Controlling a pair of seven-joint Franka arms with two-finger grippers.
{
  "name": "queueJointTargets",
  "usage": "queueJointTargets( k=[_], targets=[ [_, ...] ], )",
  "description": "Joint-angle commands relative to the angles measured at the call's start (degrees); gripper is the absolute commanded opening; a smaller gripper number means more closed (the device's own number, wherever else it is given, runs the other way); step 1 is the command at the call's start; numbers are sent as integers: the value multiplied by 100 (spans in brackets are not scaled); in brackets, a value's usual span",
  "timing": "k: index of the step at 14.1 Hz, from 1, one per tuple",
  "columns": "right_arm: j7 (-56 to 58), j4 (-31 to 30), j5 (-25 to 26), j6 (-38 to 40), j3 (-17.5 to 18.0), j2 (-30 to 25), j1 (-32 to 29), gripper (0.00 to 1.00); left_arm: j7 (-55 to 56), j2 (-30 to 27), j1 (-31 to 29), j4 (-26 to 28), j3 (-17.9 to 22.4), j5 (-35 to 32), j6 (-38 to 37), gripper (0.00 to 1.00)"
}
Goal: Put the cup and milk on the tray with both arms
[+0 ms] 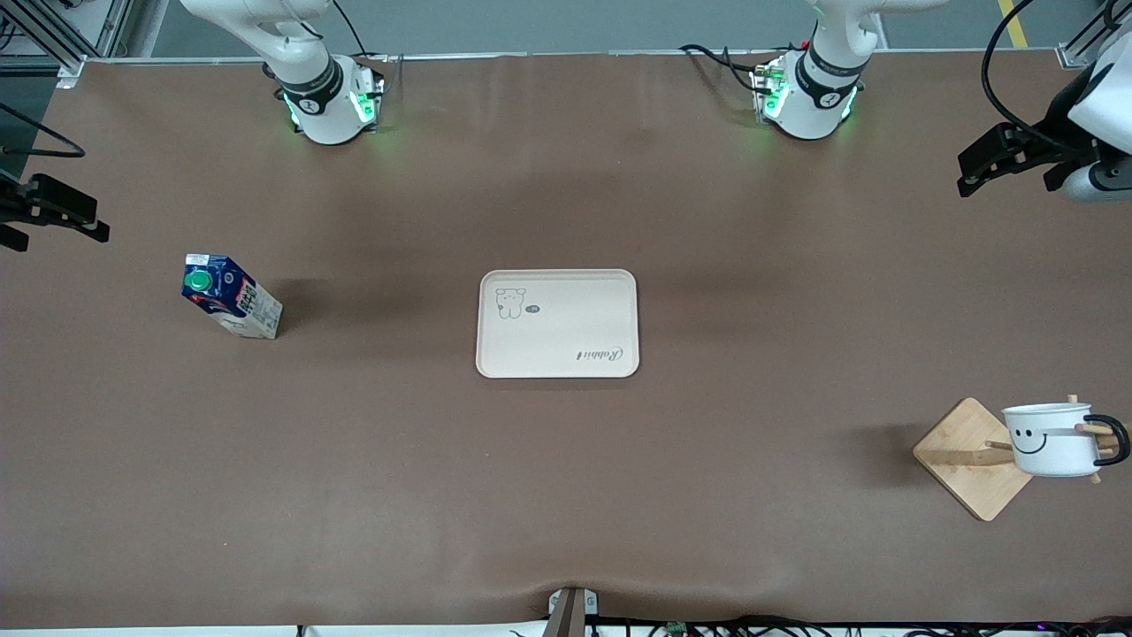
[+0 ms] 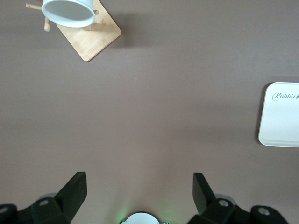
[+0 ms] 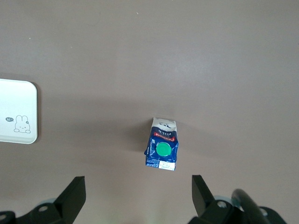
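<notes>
Jaws wide apart on both sides, nothing between them. Left gripper (image 2: 140,196) hangs with its two black fingers (image 2: 74,189) spread over bare brown table (image 1: 566,495), well apart from the tray (image 1: 557,324) and out toward the left arm's end; in the front view it shows at the picture's edge (image 1: 1008,159). Right gripper (image 3: 138,196) mirrors it, fingers (image 3: 74,191) just as wide, holding nothing, up over the table toward the right arm's end (image 1: 53,208), and the milk (image 3: 161,149) sits on the table below its camera.

Now the tray: flat, cream-beige, rounded corners, lying mid-table between the two arms, a small rabbit drawing at one corner and cursive "Rabbit" lettering at another. Nothing on it.

Off toward the left arm's end, and nearer the front camera than the tray, there's a diamond-shaped wooden stand (image 1: 968,460) with pegs. The cup (image 1: 1052,440) hangs on it by its black handle, tipped on its side, white with a white rim and a black smiley face.

The milk (image 1: 232,296) stands upright well apart from the tray, toward the right arm's end: dark blue carton, round green cap, red and white print, pale base.
</notes>
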State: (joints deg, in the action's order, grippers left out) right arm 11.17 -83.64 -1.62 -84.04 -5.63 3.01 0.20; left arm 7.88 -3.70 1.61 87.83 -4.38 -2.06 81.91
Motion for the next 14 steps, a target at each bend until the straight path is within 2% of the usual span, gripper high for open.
queueJointTargets(
  k=[1,14],
  targets=[
    [34,173,-23,89,54,77,-82,100,-111,-43,-3,-3,33,100,0,100],
    [34,173,-23,98,54,138,-64,100,3,98,-20,-134,51,39,18,100]
  ],
)
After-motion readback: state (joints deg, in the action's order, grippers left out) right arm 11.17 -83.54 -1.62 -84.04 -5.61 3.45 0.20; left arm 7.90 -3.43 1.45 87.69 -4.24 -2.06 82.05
